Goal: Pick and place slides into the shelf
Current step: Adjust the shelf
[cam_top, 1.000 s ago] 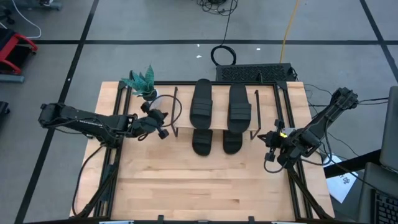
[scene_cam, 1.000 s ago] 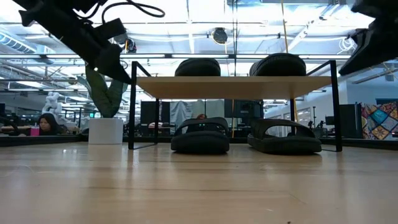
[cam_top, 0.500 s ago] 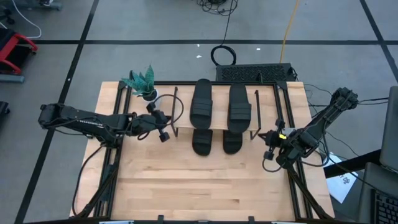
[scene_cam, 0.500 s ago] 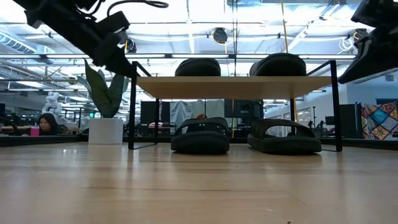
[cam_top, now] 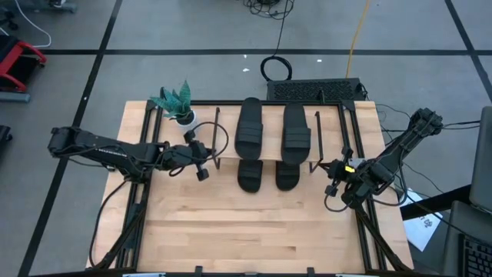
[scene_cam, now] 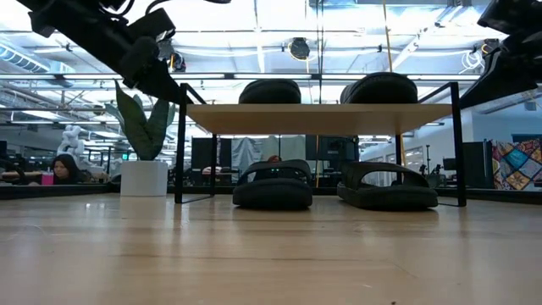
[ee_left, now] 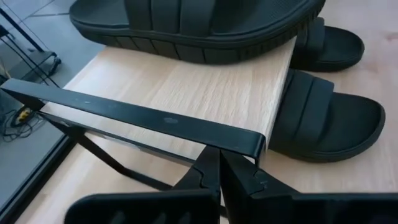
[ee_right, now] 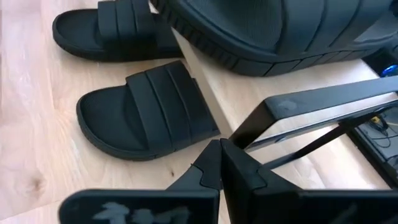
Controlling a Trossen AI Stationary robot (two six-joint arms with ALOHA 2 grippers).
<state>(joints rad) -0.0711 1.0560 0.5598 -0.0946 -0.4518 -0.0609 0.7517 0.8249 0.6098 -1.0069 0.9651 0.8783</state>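
Four black slides sit at the shelf (cam_top: 332, 131), a light-wood board on thin black wire legs standing at the far middle of the wooden table (cam_top: 231, 231). Two slides lie side by side on top of the board: the upper left slide (cam_top: 249, 125) and the upper right slide (cam_top: 296, 127). Two more rest on the tabletop under the board, their near ends poking out past its near edge: the lower left slide (cam_top: 250, 175) and the lower right slide (cam_top: 287, 175). In the low view both lower slides lie flat between the legs, beneath the upper pair.

The left gripper (cam_top: 201, 160) is raised just beside the shelf's left end frame, with its fingers (ee_left: 214, 171) pressed together and holding nothing; its wrist view looks across the black frame bar to the board. The right gripper (cam_top: 332, 178) is raised near the shelf's right end frame, its fingers (ee_right: 221, 163) likewise closed on nothing.

A small potted plant (cam_top: 175, 101) in a white pot stands at the table's far left corner, left of the shelf. A person (scene_cam: 63, 168) shows in the room beyond the table.
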